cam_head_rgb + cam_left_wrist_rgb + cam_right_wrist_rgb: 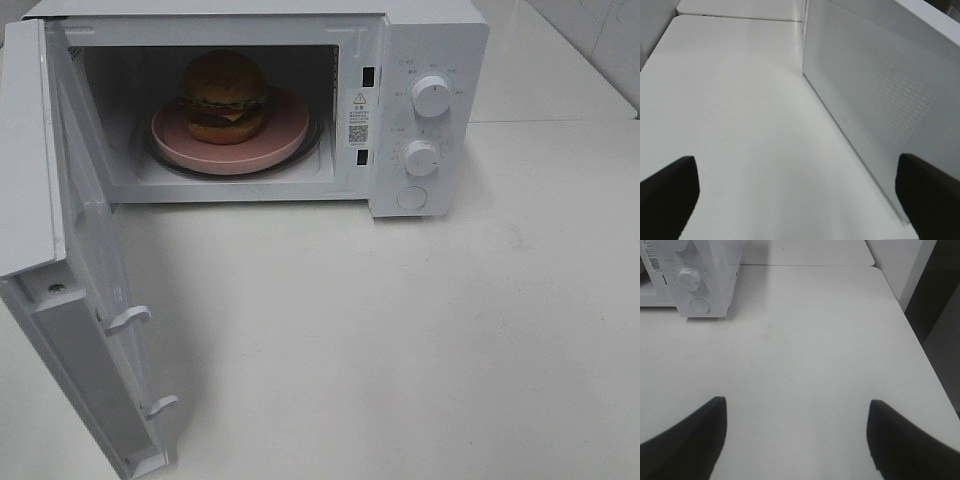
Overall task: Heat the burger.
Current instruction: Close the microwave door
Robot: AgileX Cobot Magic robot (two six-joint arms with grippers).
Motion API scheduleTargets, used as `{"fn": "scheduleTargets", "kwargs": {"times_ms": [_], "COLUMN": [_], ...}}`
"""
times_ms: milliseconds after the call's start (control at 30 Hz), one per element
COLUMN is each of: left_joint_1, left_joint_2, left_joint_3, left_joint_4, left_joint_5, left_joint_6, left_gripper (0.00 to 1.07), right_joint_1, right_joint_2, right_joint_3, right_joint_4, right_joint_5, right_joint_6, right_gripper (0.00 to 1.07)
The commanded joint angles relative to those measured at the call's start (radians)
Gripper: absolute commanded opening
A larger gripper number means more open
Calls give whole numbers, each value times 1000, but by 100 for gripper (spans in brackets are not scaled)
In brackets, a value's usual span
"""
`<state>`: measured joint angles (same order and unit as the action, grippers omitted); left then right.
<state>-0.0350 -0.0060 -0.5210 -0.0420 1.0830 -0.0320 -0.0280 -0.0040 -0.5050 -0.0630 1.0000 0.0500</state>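
The left gripper (797,200) is spread wide with nothing between its dark fingers (667,195). There's just bare white desk (740,125) under it, and a white dotted panel (880,100) of the microwave runs close along one finger's side. The right gripper (797,440) is parted too and holds nothing. It hangs over the desk, with the microwave's lower knob (688,278) and round button (700,305) well apart from it.

Neither gripper shows up in the high camera. There, the microwave (430,40) sits at about 12 o'clock on the desk, and its door (80,300) stands wide open, reaching down toward 7 o'clock. The burger (224,95) is inside the cavity on a round pink plate (285,130) — parked a bit toward 10 o'clock of the plate's middle. At 3 o'clock of the cavity is the control strip, with the upper knob (431,96) on top, then the lower knob, then the button at 6 o'clock of both.
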Motion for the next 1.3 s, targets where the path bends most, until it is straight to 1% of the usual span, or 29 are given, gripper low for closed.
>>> {"fn": "scheduleTargets", "kwargs": {"times_ms": [33, 1167, 1233, 1300], "left_joint_1": [-5, -5, -5, -5], "left_joint_2": [-14, -14, -14, -1], "left_joint_3": [3, 3, 1, -8], "left_joint_4": [-8, -8, -8, -8], "left_joint_5": [-14, -14, -16, -20], "left_joint_6": [2, 2, 2, -2], "left_gripper": [100, 100, 99, 95], "right_joint_1": [-7, -6, -6, -6], "right_joint_2": [-27, -27, -27, -27], "right_joint_3": [6, 6, 6, 6], "right_joint_4": [4, 4, 4, 4], "right_joint_5": [-6, -6, -6, -6], "right_joint_6": [-9, -9, -9, -9], "right_gripper": [76, 76, 76, 76]}}
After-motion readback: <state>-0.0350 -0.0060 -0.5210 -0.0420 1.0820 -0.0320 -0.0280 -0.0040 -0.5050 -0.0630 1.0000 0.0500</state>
